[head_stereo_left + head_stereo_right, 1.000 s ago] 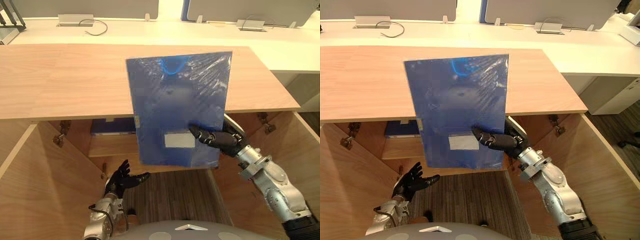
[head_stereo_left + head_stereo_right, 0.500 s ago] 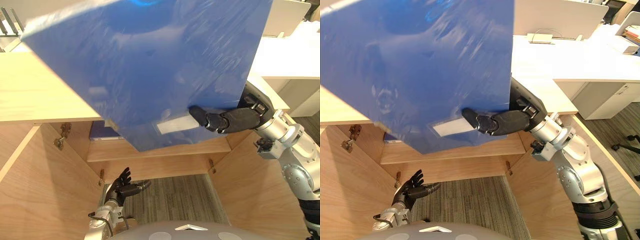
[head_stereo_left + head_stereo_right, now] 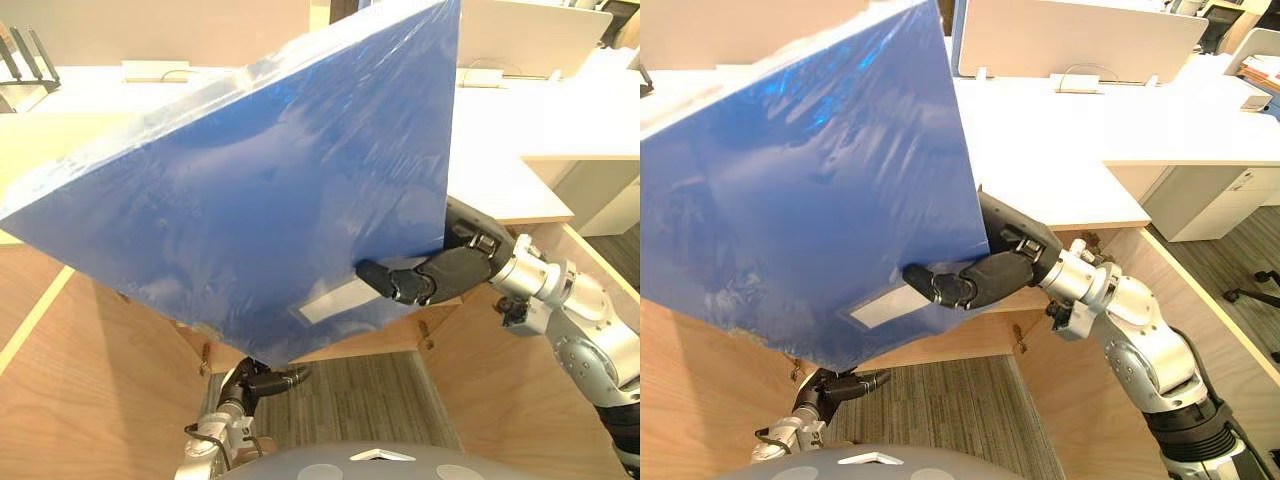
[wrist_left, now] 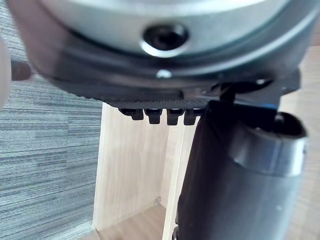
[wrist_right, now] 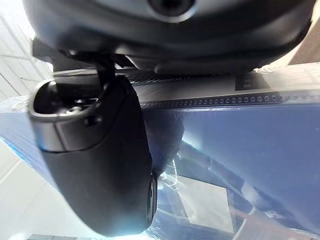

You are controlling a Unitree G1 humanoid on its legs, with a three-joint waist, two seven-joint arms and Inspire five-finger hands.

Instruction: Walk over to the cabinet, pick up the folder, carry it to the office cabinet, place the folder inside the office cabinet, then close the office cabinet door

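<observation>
A large blue plastic-wrapped folder (image 3: 270,190) with a white label (image 3: 335,298) hangs tilted, close in front of me, above the open wooden cabinet. My right hand (image 3: 430,278) is shut on its lower right edge, thumb on the front face. In the right wrist view the thumb (image 5: 100,165) presses on the folder (image 5: 260,150). My left hand (image 3: 255,382) hangs low under the folder's bottom corner, open and holding nothing. The folder hides most of the cabinet's top and inside.
The cabinet's left door (image 3: 60,400) and right door (image 3: 500,400) stand swung out towards me. A shelf edge (image 3: 390,340) shows under the folder, and grey carpet (image 3: 350,390) lies below. White desks (image 3: 560,110) run behind the cabinet top (image 3: 500,190).
The folder has tipped further, its top swinging left, and now covers the blue item on the shelf. My right hand has risen a little. The left hand is now partly behind the folder.
</observation>
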